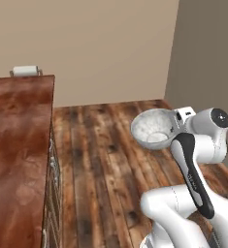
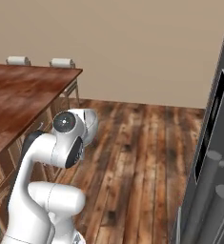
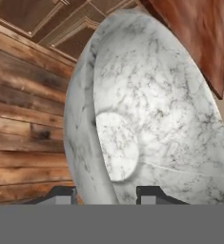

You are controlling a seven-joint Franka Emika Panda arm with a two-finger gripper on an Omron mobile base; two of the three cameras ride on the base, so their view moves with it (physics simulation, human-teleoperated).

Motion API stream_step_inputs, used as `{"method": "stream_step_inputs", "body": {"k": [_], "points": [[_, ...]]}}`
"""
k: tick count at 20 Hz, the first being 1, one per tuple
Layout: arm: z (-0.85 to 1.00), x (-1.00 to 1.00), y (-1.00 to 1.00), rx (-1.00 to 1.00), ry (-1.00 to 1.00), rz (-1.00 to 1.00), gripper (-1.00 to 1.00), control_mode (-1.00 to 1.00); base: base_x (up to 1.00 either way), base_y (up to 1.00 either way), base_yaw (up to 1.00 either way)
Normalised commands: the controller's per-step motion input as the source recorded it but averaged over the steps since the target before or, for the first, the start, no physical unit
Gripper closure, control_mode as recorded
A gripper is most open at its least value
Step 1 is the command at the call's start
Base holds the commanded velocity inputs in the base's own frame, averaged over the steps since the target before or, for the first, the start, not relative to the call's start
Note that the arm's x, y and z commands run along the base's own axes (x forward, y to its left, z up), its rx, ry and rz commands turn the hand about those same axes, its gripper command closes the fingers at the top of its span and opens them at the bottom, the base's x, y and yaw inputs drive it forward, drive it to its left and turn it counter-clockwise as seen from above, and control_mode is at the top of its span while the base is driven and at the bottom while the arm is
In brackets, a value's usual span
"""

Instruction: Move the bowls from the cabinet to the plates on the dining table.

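Note:
A pale grey-white speckled bowl (image 1: 153, 128) hangs tilted over the wooden floor, to the right of the dining table (image 1: 18, 135). My gripper (image 1: 176, 122) is shut on its rim. In the hand view the bowl (image 3: 151, 119) is seen close up, and the gripper (image 3: 106, 195) has one fingertip (image 3: 61, 195) outside the wall and the other inside. From the right base view the bowl (image 2: 90, 123) peeks out behind my arm, beside the table's (image 2: 23, 93) right edge. The plates and the cabinet are out of view.
Pale chair backs (image 2: 62, 63) stand at the table's far edge (image 1: 25, 71). A dark tall appliance (image 2: 213, 152) with grey handles rises at the right. Open plank floor (image 1: 105, 160) lies between the table and the wall.

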Motion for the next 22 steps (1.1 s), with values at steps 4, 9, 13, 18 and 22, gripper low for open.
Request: {"method": "stream_step_inputs", "body": {"k": [4, 9, 13, 18, 22], "points": [[0.0, 0.0, 0.0, 0.0, 0.0, 0.0, 1.0, 1.0, 0.71, -0.04, 0.24], [0.0, 0.0, 0.0, 0.0, 0.0, 0.0, 1.0, 1.0, 0.57, -0.1, 0.41], [0.0, 0.0, 0.0, 0.0, 0.0, 0.0, 1.0, 1.0, 0.39, -0.16, 0.48], [0.0, 0.0, 0.0, 0.0, 0.0, 0.0, 1.0, 1.0, 0.05, -0.37, 0.42], [0.0, 0.0, 0.0, 0.0, 0.0, 0.0, 1.0, 1.0, 0.0, -0.49, 0.37]]}}
